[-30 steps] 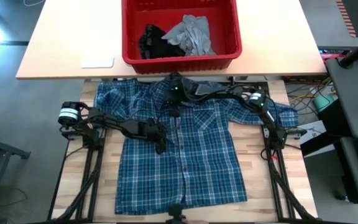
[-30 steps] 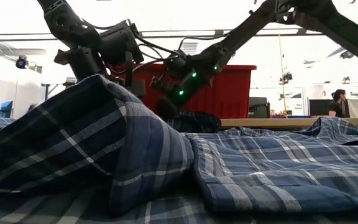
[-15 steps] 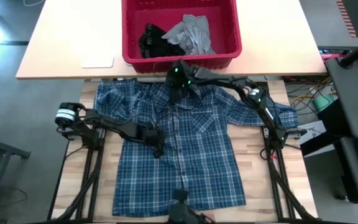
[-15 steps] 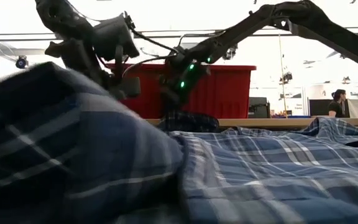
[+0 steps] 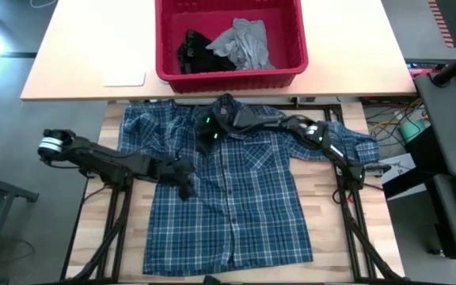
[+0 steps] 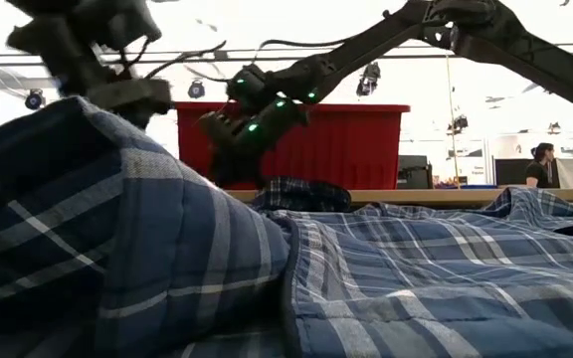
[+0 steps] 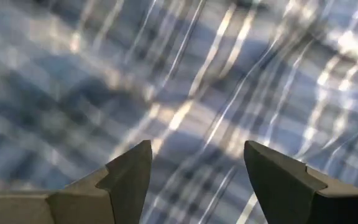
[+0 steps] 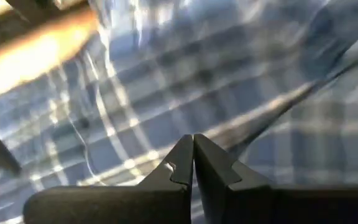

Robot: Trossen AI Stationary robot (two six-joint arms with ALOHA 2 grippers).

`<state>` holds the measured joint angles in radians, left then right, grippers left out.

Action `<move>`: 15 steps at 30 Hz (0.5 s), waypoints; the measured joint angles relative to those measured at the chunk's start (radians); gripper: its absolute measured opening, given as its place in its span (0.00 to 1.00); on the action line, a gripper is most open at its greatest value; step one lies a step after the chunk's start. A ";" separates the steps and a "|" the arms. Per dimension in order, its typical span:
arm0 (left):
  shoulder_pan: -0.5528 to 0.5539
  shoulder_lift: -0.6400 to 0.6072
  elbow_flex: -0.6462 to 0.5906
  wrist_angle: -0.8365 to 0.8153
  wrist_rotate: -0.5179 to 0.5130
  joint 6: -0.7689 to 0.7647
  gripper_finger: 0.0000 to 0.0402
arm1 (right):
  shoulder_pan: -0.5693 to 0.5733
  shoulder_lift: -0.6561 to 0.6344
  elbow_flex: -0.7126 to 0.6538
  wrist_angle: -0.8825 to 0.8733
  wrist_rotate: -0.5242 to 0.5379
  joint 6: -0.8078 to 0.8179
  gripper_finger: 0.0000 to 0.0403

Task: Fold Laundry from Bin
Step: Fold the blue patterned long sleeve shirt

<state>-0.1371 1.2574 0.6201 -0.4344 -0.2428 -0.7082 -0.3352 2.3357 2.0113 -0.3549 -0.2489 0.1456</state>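
Currently the plaid shirt (image 5: 232,190) is lying flat, filling the bench (image 5: 114,119); left end effector (image 5: 184,188), fingers apart, is hovering over it; right end effector (image 5: 206,136), fingers together, is hovering near the collar.

Wrist views motion-blurred; plaid shirt (image 6: 167,259) fold blocks low view; shirt hem (image 5: 228,257) just above frame edge.

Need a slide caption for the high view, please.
Both end effectors, left open, right shut, over a spread plaid shirt; red bin behind.
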 joint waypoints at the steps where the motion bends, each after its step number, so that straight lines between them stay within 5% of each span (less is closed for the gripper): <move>1: -0.013 -0.003 -0.027 0.001 0.001 -0.031 0.60 | 0.012 0.014 0.005 -0.021 0.045 0.017 0.02; 15: -0.193 0.072 -0.156 0.086 0.050 -0.191 0.60 | -0.108 0.052 0.225 -0.439 0.456 -0.019 0.02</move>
<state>-0.3296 1.3295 0.4642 -0.3483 -0.1925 -0.8996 -0.4435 2.3877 2.2364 -0.7943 0.2074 0.1266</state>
